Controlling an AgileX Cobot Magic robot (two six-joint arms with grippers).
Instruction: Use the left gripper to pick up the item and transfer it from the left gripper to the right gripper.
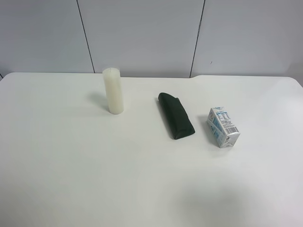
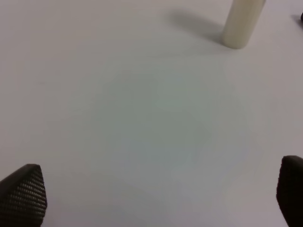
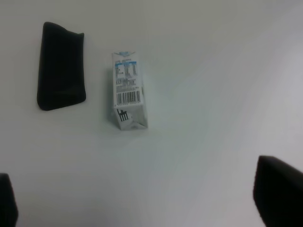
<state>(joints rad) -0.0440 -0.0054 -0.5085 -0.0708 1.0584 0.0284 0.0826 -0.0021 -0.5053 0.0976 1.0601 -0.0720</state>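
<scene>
The item, a small white carton (image 1: 223, 126) with light-blue print and a barcode, lies on its side on the white table (image 1: 71, 165) at the exterior high view's right. It also shows in the right wrist view (image 3: 129, 92), some way ahead of my right gripper (image 3: 142, 198). That gripper is open and empty, and only its black fingertips (image 3: 279, 191) show at the frame's edges. My left gripper (image 2: 156, 191) is open and empty above bare table, its textured fingertips (image 2: 23, 194) wide apart. The carton is out of the left wrist view. Neither arm shows in the exterior high view.
A tall white candle (image 1: 113, 91) stands upright at the back left of the exterior high view; it also shows in the left wrist view (image 2: 241, 23). A dark green oblong pouch (image 1: 176, 116) lies between candle and carton, beside the carton in the right wrist view (image 3: 60, 66).
</scene>
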